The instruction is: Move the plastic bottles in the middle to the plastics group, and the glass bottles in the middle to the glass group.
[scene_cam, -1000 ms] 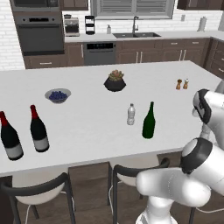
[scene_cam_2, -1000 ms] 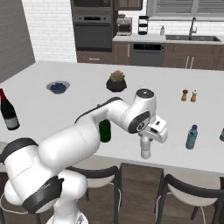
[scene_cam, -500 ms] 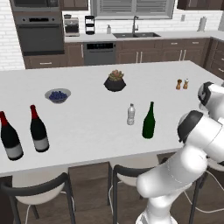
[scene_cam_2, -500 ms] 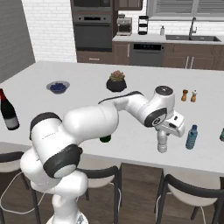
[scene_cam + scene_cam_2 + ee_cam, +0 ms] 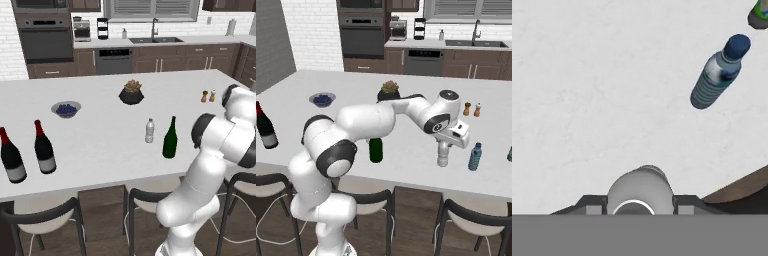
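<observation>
Clear plastic bottle [image 5: 443,154] upright at the tabletop's [image 5: 406,145] near edge, pinched at its top between the jaws of the gripper [image 5: 445,145]. Teal-blue bottle [image 5: 474,157] stands just beside it. Second clear bottle [image 5: 149,131] mid-tabletop, near the green glass bottle [image 5: 170,139]. Two wine bottles [image 5: 44,148] far left.

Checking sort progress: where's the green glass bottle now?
The green glass bottle stands upright mid-counter near the front edge, just right of a clear plastic bottle in the left base view.
</observation>
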Available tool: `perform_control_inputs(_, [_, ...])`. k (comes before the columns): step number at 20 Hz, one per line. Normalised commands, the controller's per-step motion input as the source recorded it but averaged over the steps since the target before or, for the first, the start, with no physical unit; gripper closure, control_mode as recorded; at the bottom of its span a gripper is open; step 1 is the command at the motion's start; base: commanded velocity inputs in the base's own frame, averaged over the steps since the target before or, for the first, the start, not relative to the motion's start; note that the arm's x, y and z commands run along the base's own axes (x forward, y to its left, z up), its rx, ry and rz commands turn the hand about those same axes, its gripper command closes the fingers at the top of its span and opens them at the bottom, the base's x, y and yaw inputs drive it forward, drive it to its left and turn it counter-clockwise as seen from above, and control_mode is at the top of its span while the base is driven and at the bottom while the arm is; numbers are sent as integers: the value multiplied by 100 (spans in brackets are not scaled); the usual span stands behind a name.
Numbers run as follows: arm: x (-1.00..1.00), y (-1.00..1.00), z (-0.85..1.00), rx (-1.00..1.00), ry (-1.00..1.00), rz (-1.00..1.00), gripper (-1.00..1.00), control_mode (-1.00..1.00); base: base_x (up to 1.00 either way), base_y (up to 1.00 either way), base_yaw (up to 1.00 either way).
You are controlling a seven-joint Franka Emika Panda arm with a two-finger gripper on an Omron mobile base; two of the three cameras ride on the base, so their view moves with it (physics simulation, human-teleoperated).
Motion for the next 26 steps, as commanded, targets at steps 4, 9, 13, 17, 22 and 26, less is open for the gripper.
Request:
perform_control_inputs(4, [29,-7,-13,0,0,-1,100,-100,0,0,0])
perform_control_inputs(9, [7,-18,-19,0,0,-4,100,-100,0,0,0])
perform_control_inputs(13, [0,-14,-4,0,-1,-5,100,-100,0,0,0])
perform_control_inputs(17, [9,-9,0,0,0,-6,100,-100,0,0,0])
perform_control_inputs(22, [16,-13,-22,0,-1,-6,100,-100,0,0,0])
perform_control_inputs(26, [16,-12,-48,0,0,-5,100,-100,0,0,0])
